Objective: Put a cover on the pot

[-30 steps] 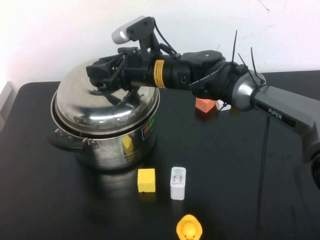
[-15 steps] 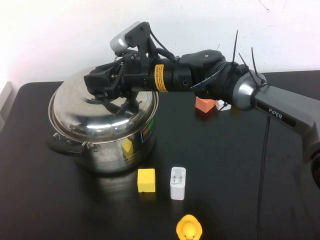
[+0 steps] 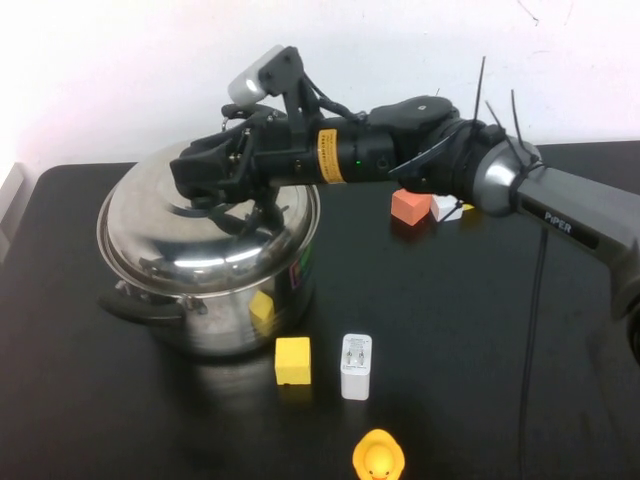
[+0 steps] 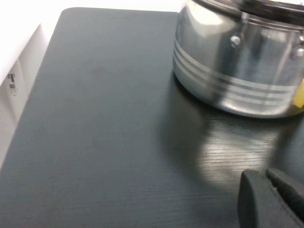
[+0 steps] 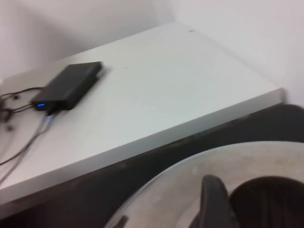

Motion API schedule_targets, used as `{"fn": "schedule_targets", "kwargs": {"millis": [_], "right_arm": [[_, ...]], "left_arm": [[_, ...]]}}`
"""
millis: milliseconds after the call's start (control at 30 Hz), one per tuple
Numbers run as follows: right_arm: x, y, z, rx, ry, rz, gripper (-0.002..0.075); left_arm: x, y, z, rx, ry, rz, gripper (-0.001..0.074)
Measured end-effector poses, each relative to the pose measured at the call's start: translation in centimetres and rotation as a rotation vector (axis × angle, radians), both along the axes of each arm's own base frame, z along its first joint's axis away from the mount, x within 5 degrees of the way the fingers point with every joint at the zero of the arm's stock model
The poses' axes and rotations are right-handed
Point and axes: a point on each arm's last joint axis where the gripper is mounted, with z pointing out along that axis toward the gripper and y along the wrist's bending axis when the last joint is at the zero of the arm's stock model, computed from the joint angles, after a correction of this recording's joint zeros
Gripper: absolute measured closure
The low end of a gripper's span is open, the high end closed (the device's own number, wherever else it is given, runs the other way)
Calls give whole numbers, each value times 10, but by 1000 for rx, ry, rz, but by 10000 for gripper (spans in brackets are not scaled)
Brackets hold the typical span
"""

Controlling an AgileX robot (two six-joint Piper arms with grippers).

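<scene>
The big shiny steel pot [image 3: 240, 315] with a black side handle [image 3: 135, 305] stands at the left of the black table. The domed steel lid [image 3: 170, 235] lies over its mouth, level and even. My right gripper [image 3: 210, 175] reaches in from the right and is shut on the lid's black knob. In the right wrist view one finger [image 5: 214, 202] sits beside the knob [image 5: 268, 202] on the lid [image 5: 190, 178]. My left gripper [image 4: 270, 197] is shut and empty, well above the table near the pot [image 4: 237, 71]; it is out of the high view.
A yellow block [image 3: 292, 360], a white charger [image 3: 356, 366] and a yellow rubber duck [image 3: 378, 457] lie in front of the pot. An orange block [image 3: 410, 206] lies behind the right arm. A black box [image 5: 69, 85] with cables sits on a white table beyond.
My right gripper has carried the lid a little to the left and toward the front, so it now sits evenly over the pot's mouth.
</scene>
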Motion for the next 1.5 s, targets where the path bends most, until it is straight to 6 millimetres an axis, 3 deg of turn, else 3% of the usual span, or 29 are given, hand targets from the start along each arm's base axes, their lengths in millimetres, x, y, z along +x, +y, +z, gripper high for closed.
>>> {"fn": "schedule_targets", "kwargs": {"millis": [267,400,533,667,733,900,1033,1133,1233,1367,1500], "right_arm": [[11,-38,13,191,154,125,321],[21,-61,26,301,189,129,382],[17,-74,55,285,118,126,481],[-10,-84,114,205,-104,172,615],[-34,-92,152,154,-238,203,678],[-99,-118,235,74,-490,233,718],[-150,-138,273,85,-589,237,721],[-177,-150,282,87,-622,170,721],[-195,-166,275,70,-635,34,721],[-211,-188,250,16,-628,-194,721],[-235,-216,212,-70,-623,-395,722]], "left_arm": [[0,0,0,0,0,0,737],[0,0,0,0,0,0,737],[0,0,0,0,0,0,737],[0,0,0,0,0,0,737],[0,0,0,0,0,0,737],[0,0,0,0,0,0,737],[0,0,0,0,0,0,737],[0,0,0,0,0,0,737],[0,0,0,0,0,0,737],[0,0,0,0,0,0,737],[0,0,0,0,0,0,737]]}}
